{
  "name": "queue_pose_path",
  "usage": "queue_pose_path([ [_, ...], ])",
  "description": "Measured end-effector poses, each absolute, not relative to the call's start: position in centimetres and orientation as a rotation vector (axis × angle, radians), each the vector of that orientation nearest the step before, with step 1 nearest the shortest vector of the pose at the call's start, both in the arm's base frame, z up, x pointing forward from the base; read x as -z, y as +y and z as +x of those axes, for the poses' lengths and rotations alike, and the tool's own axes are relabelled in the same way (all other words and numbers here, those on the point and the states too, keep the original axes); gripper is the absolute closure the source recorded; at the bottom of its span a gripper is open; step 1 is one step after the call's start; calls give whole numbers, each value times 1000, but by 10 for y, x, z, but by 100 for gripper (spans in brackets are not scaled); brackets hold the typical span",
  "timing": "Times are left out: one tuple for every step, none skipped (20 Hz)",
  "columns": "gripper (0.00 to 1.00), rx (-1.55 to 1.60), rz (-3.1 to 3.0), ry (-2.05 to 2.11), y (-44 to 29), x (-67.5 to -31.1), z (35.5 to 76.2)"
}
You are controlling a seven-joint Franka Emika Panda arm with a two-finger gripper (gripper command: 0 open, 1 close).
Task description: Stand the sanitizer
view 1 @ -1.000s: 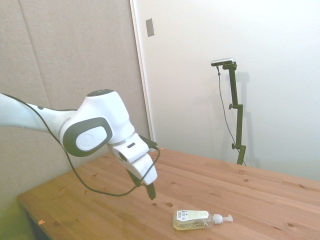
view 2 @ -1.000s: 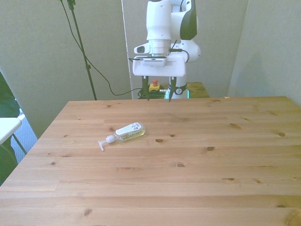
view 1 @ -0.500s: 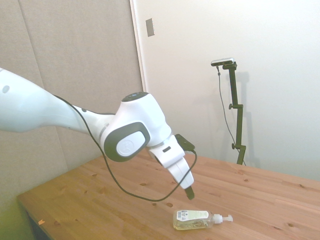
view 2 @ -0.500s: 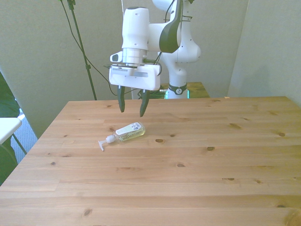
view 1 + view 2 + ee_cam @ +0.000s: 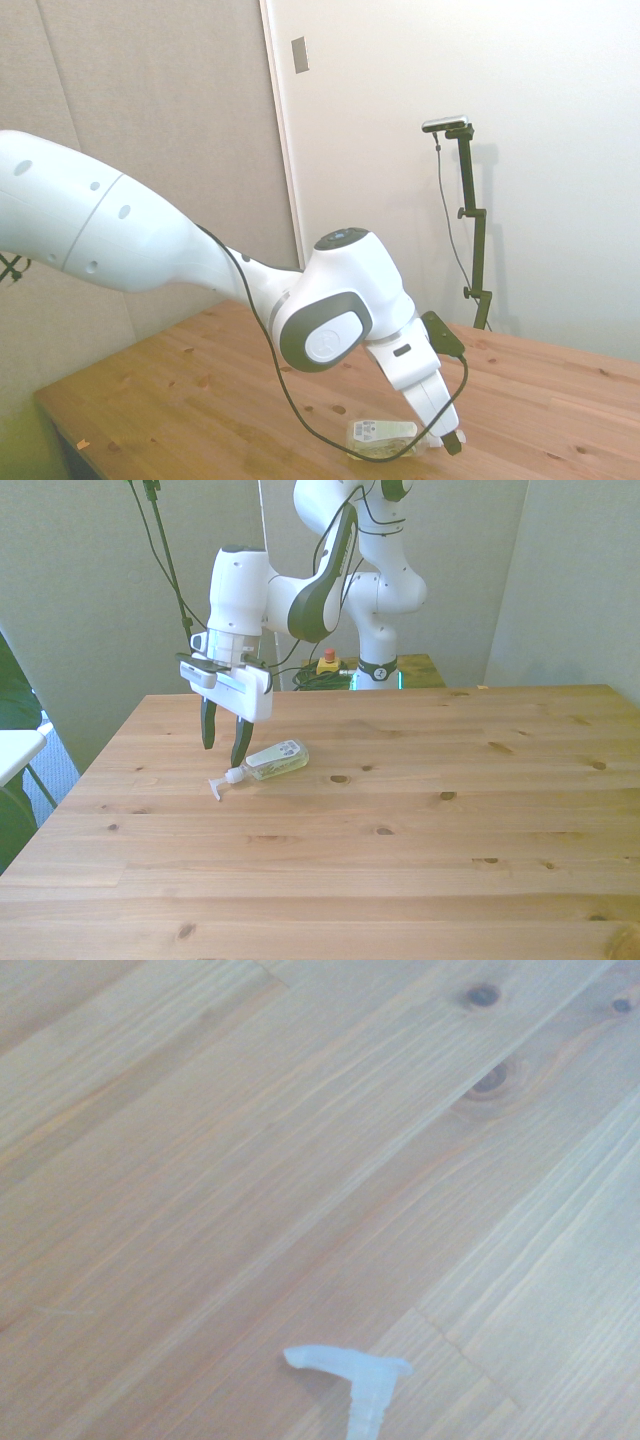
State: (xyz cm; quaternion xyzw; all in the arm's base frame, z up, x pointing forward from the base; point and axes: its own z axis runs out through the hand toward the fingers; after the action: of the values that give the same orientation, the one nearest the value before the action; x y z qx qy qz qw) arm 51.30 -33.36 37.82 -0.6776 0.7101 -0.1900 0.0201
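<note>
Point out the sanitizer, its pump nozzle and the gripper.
sanitizer point(image 5: 277, 761), front view, on the bottle's body.
pump nozzle point(image 5: 350, 1370), wrist view, on the white spout.
gripper point(image 5: 224, 744), front view, midway between the open fingertips.

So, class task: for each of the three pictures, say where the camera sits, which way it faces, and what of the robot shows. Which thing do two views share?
Side view: stands off one side of the table, looking across it; the arm enters from the picture's left, over the lying sanitizer.
Front view: across the table, facing the robot; whole arm and open gripper show.
Wrist view: on the wrist, looking down at bare wood; no robot part shows.
Shared: the sanitizer's white pump nozzle appears in front and wrist views.
</note>
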Motion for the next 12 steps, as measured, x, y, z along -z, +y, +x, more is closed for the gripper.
queue_pose_path([
  [0, 587, -2097, 2208, -336, -375, 518],
  [0, 587, -2096, 2210, -337, -372, 522],
  [0, 586, -2100, 2211, -338, -369, 526],
  [0, 585, -2103, 2211, -339, -366, 530],
  [0, 580, -2104, 2213, -339, -363, 532],
  [0, 572, -2103, 2217, -340, -359, 534],
  [0, 565, -2099, 2222, -340, -356, 535],
  [0, 558, -2100, 2225, -341, -352, 535],
  [100, 555, -2101, 2227, -341, -350, 536],
  [100, 553, -2101, 2227, -341, -349, 536],
  [100, 552, -2101, 2228, -341, -348, 537],
  [100, 550, -2101, 2228, -342, -348, 537],
])
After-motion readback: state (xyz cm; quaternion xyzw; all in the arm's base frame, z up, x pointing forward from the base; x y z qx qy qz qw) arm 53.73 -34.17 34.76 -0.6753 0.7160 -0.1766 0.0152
